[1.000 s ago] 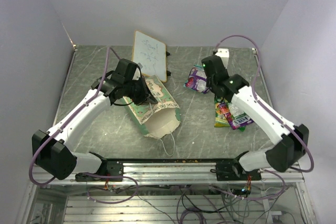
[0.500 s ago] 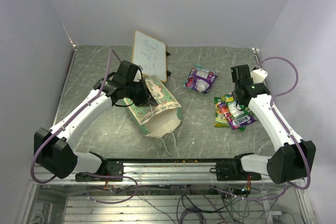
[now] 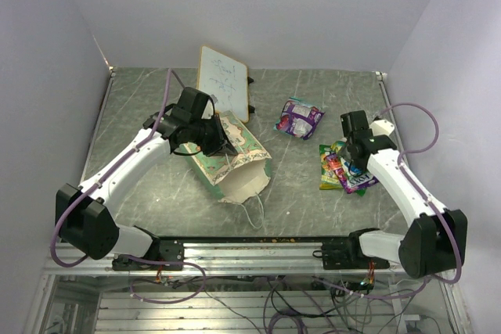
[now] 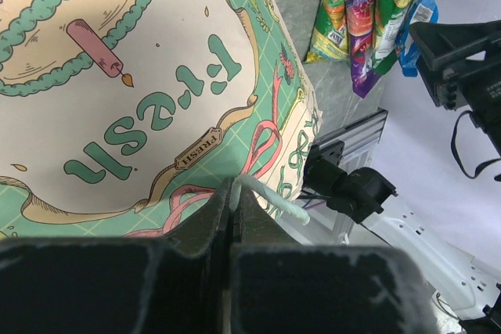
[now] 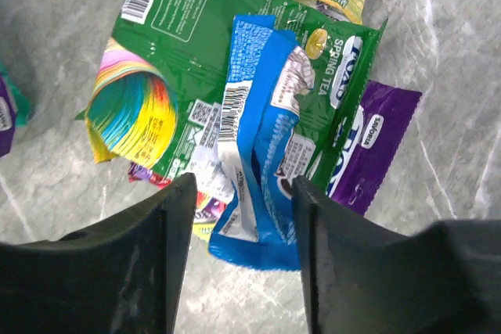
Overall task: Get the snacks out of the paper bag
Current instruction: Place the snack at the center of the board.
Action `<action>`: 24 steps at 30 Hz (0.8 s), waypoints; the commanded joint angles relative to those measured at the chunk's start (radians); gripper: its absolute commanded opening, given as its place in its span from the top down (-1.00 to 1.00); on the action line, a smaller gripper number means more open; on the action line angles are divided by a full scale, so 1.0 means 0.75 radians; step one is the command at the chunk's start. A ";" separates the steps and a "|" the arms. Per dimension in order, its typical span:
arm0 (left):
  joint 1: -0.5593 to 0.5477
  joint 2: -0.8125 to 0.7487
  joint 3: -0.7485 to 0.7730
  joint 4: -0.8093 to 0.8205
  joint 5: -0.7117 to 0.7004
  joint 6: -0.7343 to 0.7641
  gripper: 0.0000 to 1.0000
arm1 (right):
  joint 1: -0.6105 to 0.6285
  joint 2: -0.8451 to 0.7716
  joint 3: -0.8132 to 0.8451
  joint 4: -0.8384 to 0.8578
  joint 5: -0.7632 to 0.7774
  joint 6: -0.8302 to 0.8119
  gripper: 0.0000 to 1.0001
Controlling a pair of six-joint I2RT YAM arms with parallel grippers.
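Clamped shut, the left gripper (image 4: pixel 232 193) is seen pinching a string handle of the tall cream paper bag (image 3: pixel 235 163) with the mint-green band. A thin pale string handle (image 4: pixel 270 201) comes out from between its closed fingers. The right gripper (image 5: pixel 243 185) is held partly open over the heap of glossy snack packets (image 3: pixel 344 170). Its two fingers are set to either side of a blue packet (image 5: pixel 258 154). Nothing is gripped by it, and whether the packet is touched cannot be told.

Everything is carried by a grey marbled table (image 3: pixel 297 201). The paper bag is laid on its side left of centre, its open mouth turned towards the near edge and a loose string loop hanging below it. Just behind the bag, a white wood-framed board (image 3: pixel 221 81) is propped at a tilt. The heap is found well to the right of the bag, outside it: a green packet with a rainbow swirl (image 5: pixel 149 76) is overlapped by the blue one, and a purple packet (image 5: pixel 368 146) is tucked beneath. One more purple-and-teal packet (image 3: pixel 299 119) is placed apart, between board and heap.
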 commanded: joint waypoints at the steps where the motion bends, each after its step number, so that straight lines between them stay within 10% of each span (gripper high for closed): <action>1: 0.016 -0.013 0.038 -0.015 0.031 0.040 0.86 | -0.006 -0.154 0.021 -0.059 -0.070 -0.032 -0.18; 11: 0.017 -0.047 0.026 -0.003 0.019 0.044 0.86 | -0.005 -0.640 -0.104 0.303 -0.811 -0.794 -0.61; 17: 0.017 -0.054 0.055 -0.042 0.003 0.054 0.86 | 0.010 -0.655 -0.261 0.539 -1.648 -1.021 -0.85; 24: 0.017 -0.100 0.040 -0.076 -0.016 0.037 0.86 | 0.366 -0.630 -0.341 0.799 -1.627 -1.108 -0.97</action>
